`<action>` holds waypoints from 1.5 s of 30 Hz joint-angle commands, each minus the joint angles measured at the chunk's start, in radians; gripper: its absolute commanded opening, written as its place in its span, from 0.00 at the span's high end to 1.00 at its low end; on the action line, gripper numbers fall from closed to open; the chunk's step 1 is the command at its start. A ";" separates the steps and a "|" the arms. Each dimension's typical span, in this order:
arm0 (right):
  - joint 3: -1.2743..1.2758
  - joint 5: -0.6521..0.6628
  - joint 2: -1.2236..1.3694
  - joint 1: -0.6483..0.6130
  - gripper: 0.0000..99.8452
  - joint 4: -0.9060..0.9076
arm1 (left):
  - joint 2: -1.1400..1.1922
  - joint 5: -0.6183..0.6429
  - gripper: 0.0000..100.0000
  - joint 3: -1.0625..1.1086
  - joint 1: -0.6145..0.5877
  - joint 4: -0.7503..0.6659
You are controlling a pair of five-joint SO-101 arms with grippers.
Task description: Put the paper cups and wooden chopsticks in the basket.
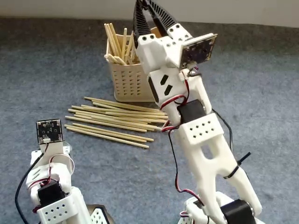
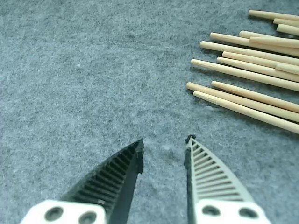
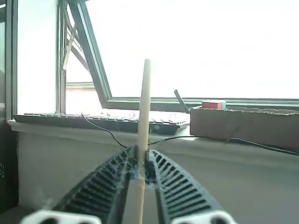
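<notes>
A cream perforated basket (image 1: 128, 81) stands on the grey carpet at the back, with several wooden chopsticks (image 1: 119, 44) upright in it. More chopsticks (image 1: 117, 122) lie in a loose pile just in front of it. My right gripper (image 1: 145, 5) is raised above the basket's right side, pointing up. It is shut (image 3: 141, 163) on a single chopstick (image 3: 144, 107) that stands upright between its fingers. My left arm (image 1: 49, 131) is at the near left. Its gripper (image 2: 164, 141) hangs open just above bare carpet, a short way from the pile's near ends (image 2: 252, 70).
Grey carpet (image 1: 51, 70) covers the whole work surface. Behind it, the right wrist view shows a window, a keyboard (image 3: 93, 121) on the sill and a cardboard box (image 3: 243, 123). The right arm's body (image 1: 205, 140) spans the space right of the pile.
</notes>
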 commanded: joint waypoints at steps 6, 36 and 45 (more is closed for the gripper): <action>-0.054 0.002 0.079 0.036 0.99 -0.131 | -0.007 0.006 0.84 0.021 -0.008 -0.015; 0.400 0.166 0.038 -0.064 0.87 -0.131 | -0.007 0.006 0.84 0.021 -0.005 -0.017; 0.397 0.164 -0.237 -0.093 0.92 0.170 | -0.007 0.006 0.84 0.021 -0.005 -0.017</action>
